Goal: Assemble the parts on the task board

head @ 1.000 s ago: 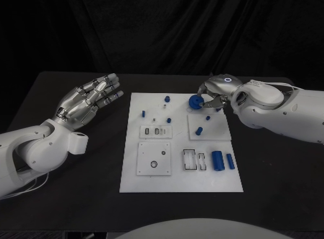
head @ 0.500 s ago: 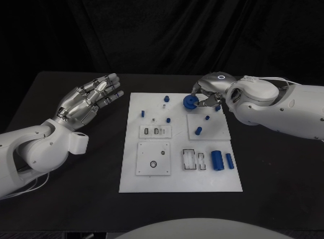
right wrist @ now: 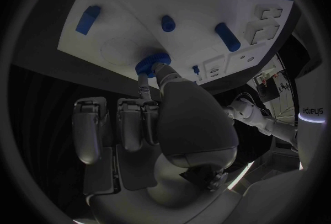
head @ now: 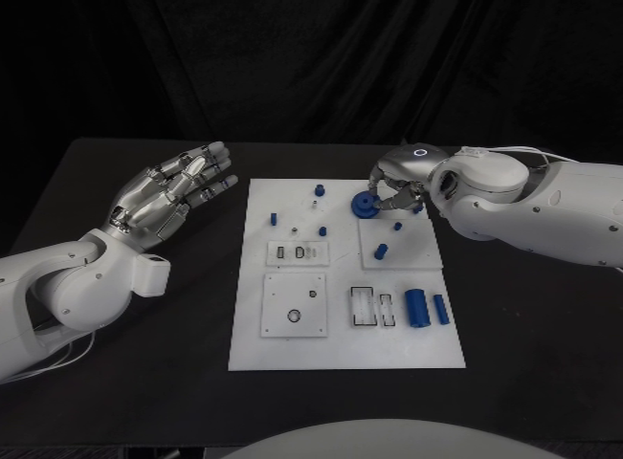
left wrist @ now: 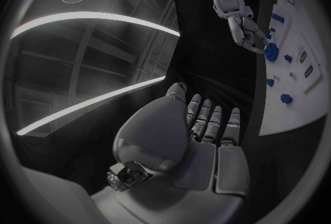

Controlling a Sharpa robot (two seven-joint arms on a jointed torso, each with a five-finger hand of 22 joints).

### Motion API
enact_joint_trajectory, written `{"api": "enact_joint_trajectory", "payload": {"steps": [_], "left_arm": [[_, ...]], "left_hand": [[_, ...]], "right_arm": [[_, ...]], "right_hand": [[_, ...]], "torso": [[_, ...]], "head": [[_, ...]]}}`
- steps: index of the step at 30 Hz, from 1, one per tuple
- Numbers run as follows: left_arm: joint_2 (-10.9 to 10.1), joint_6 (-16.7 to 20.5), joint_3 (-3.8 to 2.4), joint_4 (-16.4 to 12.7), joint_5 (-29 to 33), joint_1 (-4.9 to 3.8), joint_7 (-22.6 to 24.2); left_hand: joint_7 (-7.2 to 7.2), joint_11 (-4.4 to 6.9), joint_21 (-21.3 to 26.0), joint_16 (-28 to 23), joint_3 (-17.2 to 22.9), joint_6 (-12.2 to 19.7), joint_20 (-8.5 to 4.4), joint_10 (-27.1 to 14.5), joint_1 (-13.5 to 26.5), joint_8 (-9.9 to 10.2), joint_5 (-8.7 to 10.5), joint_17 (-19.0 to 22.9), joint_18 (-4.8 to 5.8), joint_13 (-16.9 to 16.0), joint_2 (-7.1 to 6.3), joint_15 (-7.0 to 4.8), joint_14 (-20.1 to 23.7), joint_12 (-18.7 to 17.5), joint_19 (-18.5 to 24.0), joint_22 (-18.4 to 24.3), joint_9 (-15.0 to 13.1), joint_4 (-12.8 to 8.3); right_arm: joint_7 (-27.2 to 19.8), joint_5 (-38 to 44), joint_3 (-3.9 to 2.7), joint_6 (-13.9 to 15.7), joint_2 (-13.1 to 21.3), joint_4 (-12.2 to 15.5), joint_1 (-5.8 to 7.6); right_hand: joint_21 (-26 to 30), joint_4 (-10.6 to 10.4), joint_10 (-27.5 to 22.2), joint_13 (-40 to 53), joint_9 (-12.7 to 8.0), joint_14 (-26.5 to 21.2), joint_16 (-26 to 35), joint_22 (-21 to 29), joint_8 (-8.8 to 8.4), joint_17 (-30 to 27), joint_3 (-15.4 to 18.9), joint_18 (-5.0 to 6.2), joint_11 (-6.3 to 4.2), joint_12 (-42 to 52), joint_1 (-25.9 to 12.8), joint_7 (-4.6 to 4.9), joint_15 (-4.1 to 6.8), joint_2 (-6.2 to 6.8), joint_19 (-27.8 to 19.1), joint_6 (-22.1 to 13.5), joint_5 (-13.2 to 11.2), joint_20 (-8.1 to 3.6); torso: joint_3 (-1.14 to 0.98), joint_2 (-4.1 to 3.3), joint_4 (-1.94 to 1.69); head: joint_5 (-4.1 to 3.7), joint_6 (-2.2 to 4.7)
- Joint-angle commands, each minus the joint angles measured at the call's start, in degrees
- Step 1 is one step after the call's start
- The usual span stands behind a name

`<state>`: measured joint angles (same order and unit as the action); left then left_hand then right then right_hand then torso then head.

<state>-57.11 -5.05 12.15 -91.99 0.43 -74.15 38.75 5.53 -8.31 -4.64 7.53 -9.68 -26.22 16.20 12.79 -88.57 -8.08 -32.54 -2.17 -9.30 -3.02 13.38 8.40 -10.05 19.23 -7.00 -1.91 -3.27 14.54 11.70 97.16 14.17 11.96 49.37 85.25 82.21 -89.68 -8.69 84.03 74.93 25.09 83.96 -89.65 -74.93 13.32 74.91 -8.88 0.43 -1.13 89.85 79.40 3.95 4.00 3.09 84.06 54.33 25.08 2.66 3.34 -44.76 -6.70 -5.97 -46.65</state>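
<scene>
Task board (head: pixel 342 344): white plate mid desk (head: pixel 532 382), with raised square sub-plates, slots and holes. Blue parts on it: small pegs near far edge, one cylinder (head: pixel 416 308) and a slimmer one (head: pixel 441 308) at near right. Right hand (head: pixel 394 189) pinches a round blue disc part (head: pixel 367 204) at the board's far right area; whether the disc touches the board is hard to tell, fingers partly cover it. Left hand (head: pixel 173 196) hovers off the board's left side, fingers apart, holding nothing.
</scene>
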Motion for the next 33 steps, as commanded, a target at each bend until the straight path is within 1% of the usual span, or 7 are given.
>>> {"api": "enact_joint_trajectory", "payload": {"steps": [1,10,14,15,19,29,33], "left_arm": [[0.07,-0.83,-0.05,-0.02,0.19,0.07,0.48],[0.07,-0.85,-0.05,0.14,0.19,0.09,0.37],[0.13,-0.9,-0.05,0.19,0.19,0.1,0.32],[0.14,-0.91,-0.05,0.22,0.19,0.1,0.31],[0.19,-0.95,-0.05,0.3,0.19,0.11,0.25],[0.34,-1.01,-0.05,0.48,0.19,0.14,0.02],[0.35,-1.02,-0.05,0.54,0.19,0.15,-0.13]], "left_hand": [[0.08,-0.27,0.0,0.24,0.27,0.35,0.25,0.09,-0.62,-0.06,-0.1,-0.07,-1.05,0.01,0.13,0.48,-0.11,0.11,-0.05,0.08,0.08,-0.04],[0.08,-0.27,0.0,0.24,0.27,0.35,0.25,0.09,-0.62,-0.06,-0.1,-0.07,-1.05,0.01,0.13,0.48,-0.11,0.11,-0.05,0.08,0.08,-0.04],[0.08,-0.27,0.0,0.24,0.27,0.35,0.25,0.09,-0.62,-0.06,-0.1,-0.07,-1.05,0.01,0.13,0.48,-0.11,0.11,-0.05,0.08,0.08,-0.04],[0.08,-0.27,0.0,0.24,0.27,0.35,0.25,0.09,-0.62,-0.06,-0.1,-0.07,-1.05,0.01,0.13,0.48,-0.11,0.11,-0.05,0.08,0.08,-0.04],[0.08,-0.27,0.0,0.24,0.27,0.35,0.25,0.09,-0.62,-0.06,-0.1,-0.07,-1.05,0.01,0.13,0.48,-0.11,0.11,-0.05,0.08,0.08,-0.04],[0.2,-0.3,0.03,0.25,0.43,0.62,0.26,-0.02,-0.58,0.02,-0.08,-0.07,-1.04,0.03,0.07,0.55,-0.09,0.02,-0.02,0.09,0.11,-0.08],[0.2,-0.3,0.03,0.25,0.43,0.62,0.26,-0.02,-0.58,0.02,-0.08,-0.07,-1.04,0.03,0.07,0.55,-0.09,0.02,-0.02,0.09,0.11,-0.08]], "right_arm": [[0.91,0.24,-0.03,-0.4,-0.02,-0.05,0.01],[0.8,0.24,-0.03,0.48,-0.06,-0.05,-0.03],[0.84,0.24,-0.03,0.53,-0.15,-0.02,-0.1],[0.78,0.24,-0.03,0.69,-0.17,0.0,-0.12],[0.51,0.24,-0.03,1.42,-0.25,0.22,-0.26],[0.21,0.24,-0.03,1.73,-1.43,-0.68,-1.06],[0.06,0.24,-0.03,1.76,-1.91,-1.38,-1.38]], "right_hand": [[0.12,0.02,5.97,15.07,-0.62,6.04,-0.35,-14.73,-0.45,15.09,-0.21,-0.26,0.29,0.15,-0.14,0.12,0.01,0.15,5.5,-0.75,-0.29,-0.24],[0.17,-0.22,5.97,15.07,-0.81,6.04,-0.35,-14.69,-1.47,15.09,-0.51,-0.24,0.62,0.15,-0.49,0.51,-0.24,0.31,5.44,-2.1,-0.65,0.0],[1.08,-1.17,5.97,15.07,-1.99,5.67,0.27,-14.04,-4.71,14.32,-0.09,0.09,1.7,0.15,-1.93,1.78,-1.18,1.12,4.54,-6.99,-6.92,0.79],[1.26,-1.67,5.97,15.07,-2.55,5.61,0.38,-13.93,-5.86,14.2,0.38,0.15,2.02,0.15,-2.65,1.95,-1.43,1.27,4.37,-8.78,-10.26,1.15],[1.23,-2.82,5.97,15.07,-3.5,5.67,0.27,-13.99,-7.31,14.35,1.8,0.14,2.42,0.15,-4.26,2.46,-1.89,1.57,4.43,-11.05,-14.83,1.61],[1.11,-4.31,5.97,15.07,-4.25,5.81,0.06,-14.11,-7.67,14.62,2.89,0.09,2.87,0.15,-6.07,3.0,-2.24,1.33,4.57,-11.36,-15.77,1.94],[1.09,-4.14,5.97,15.07,-4.5,5.83,0.01,-14.15,-7.24,14.68,2.75,0.08,3.02,0.15,-5.54,3.14,-2.39,0.89,4.61,-10.22,-13.17,2.12]], "torso": [[-0.04,0.0,0.06],[-0.04,-0.01,0.06],[-0.08,-0.04,0.01],[-0.08,-0.04,0.01],[-0.05,-0.02,0.02],[-0.05,0.0,0.06],[-0.07,-0.03,0.03]], "head": [[0.23,0.06],[0.37,0.01],[0.38,0.0],[0.38,0.0],[0.53,-0.02],[0.53,-0.11],[0.58,-0.13]]}}
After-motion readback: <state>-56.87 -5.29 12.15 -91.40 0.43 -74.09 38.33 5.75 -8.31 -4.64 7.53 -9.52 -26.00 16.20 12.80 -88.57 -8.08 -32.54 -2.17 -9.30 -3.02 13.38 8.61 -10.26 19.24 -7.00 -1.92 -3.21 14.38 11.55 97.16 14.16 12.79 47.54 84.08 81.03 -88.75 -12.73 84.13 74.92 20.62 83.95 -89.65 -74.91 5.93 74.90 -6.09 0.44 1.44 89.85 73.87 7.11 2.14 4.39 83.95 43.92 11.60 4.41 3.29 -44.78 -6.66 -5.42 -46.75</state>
